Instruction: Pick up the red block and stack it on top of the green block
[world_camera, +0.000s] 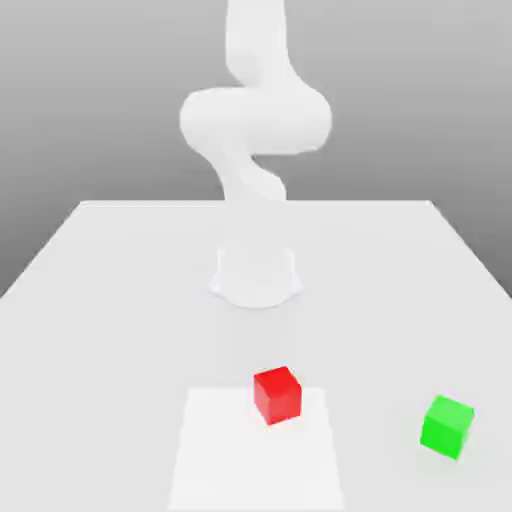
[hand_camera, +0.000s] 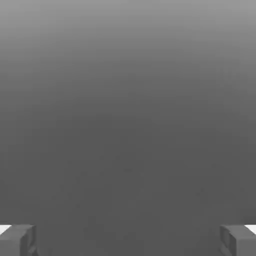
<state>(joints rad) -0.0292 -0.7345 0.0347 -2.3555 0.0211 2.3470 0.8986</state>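
Pale and smooth, the tabletop (world_camera: 110, 350) spread across the exterior view, narrowing toward its straight far edge. At the near side lay a brighter white patch (world_camera: 255, 465), four-sided and flat, running down to the bottom of the exterior view. Out beyond the patch's side, toward the exterior view's right, the green block (world_camera: 447, 427) sat directly on the tabletop, turned at an angle. It was well apart from the red block (world_camera: 278, 396), which rested on the white patch close to its far edge, nearer the patch's right side in the exterior view. That red block was also turned askew, with its top and two side faces showing. Farther back, behind both blocks, the base (world_camera: 257, 280) stood on the tabletop around the middle, and the white arm (world_camera: 256, 120) rose from it, bulging at the joints and passing out through the top of the exterior view. In the hand view, the gripper (hand_camera: 128, 241) had its two fingers spread wide apart, with the smooth grey background (hand_camera: 128, 110) beyond them.
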